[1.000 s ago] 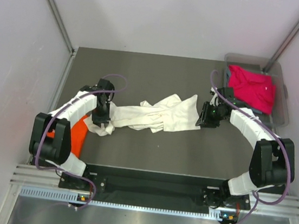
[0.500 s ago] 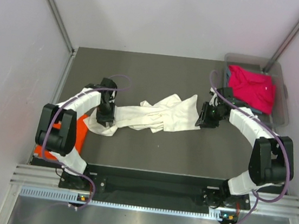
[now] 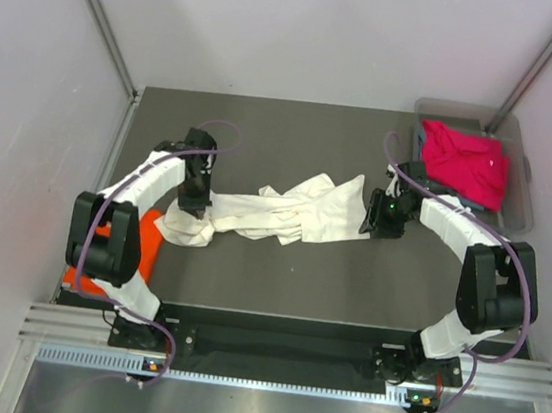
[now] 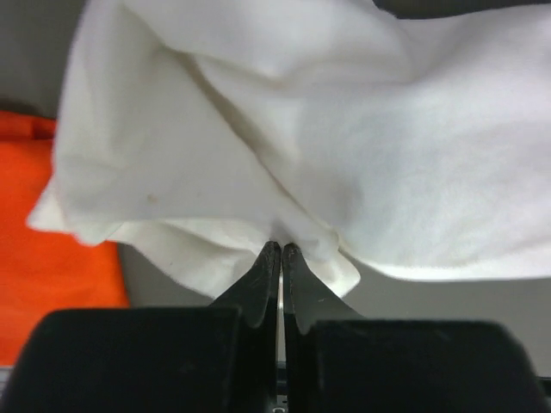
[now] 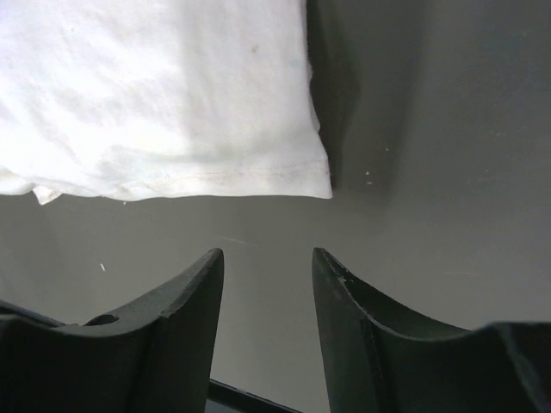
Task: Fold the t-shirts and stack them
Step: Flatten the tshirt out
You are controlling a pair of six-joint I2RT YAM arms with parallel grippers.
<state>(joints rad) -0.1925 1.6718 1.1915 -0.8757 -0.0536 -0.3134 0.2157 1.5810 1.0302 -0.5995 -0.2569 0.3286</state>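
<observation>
The cream-white t-shirt (image 3: 285,213) lies bunched in a long strip across the middle of the table. My left gripper (image 3: 197,204) is shut on its left end; in the left wrist view the jaws (image 4: 281,247) pinch a fold of the white cloth (image 4: 344,155). My right gripper (image 3: 379,219) is open and empty just off the shirt's right end; in the right wrist view its fingertips (image 5: 265,258) hover over bare table just short of the shirt's hem (image 5: 172,112). The orange t-shirt (image 3: 147,239) lies at the near left, partly under my left arm, and shows in the left wrist view (image 4: 47,241).
A clear plastic bin (image 3: 525,172) stands at the back right. It holds the magenta-pink t-shirt (image 3: 466,161), with a bit of grey-blue cloth (image 3: 423,139) at its left edge. Walls close in on the left, right and far sides of the dark table (image 3: 294,138).
My left gripper has moved a little toward the far side and closed on the white shirt's left end. The right gripper has barely moved.
</observation>
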